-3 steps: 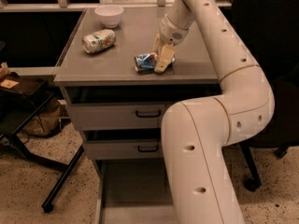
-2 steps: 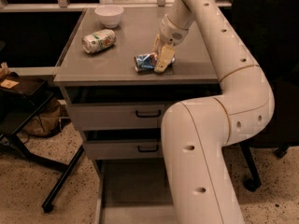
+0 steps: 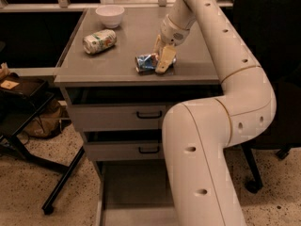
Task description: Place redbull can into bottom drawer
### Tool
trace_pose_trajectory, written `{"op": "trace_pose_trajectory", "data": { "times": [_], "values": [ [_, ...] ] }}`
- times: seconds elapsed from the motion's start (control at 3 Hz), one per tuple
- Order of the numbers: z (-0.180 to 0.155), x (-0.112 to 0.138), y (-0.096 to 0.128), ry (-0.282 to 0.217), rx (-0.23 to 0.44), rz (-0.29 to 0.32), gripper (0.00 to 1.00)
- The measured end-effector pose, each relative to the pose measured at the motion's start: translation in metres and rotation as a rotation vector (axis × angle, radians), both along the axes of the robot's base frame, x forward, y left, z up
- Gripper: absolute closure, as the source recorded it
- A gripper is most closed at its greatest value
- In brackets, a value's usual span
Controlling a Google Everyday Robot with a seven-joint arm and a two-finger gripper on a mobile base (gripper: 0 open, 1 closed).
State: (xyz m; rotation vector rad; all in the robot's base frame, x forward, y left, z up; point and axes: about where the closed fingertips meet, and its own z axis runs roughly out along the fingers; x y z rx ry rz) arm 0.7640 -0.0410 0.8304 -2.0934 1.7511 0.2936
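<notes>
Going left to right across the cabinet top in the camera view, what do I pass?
White-and-green can → redbull can → gripper, at that can's right end. White bowl left out: it sits farther back, overlapping the first can.

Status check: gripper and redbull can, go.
Gripper down at redbull can on cabinet top. Can on its side. Bottom drawer open, arm partly hides it.

We see the gripper [image 3: 162,58] low over the bench [image 3: 113,67], at the right end of the redbull can [image 3: 145,63], with bare bench top in front and to the left. A labelled can [image 3: 99,41] and a white bowl [image 3: 110,15] sit well apart, farther left and back. Below, the bottom drawer [image 3: 127,187] stands pulled out, its floor bare; the arm [image 3: 202,140] blocks our view of its right side.
</notes>
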Motion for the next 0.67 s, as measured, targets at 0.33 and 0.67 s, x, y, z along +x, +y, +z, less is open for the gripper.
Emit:
{"op": "trace_pose_trajectory", "data": {
  "times": [0.33,0.67],
  "values": [
    [-0.007,-0.0007,0.0002,0.0,0.0,0.0,1.0],
    [-0.007,-0.0007,0.0002,0.0,0.0,0.0,1.0]
  ]
}}
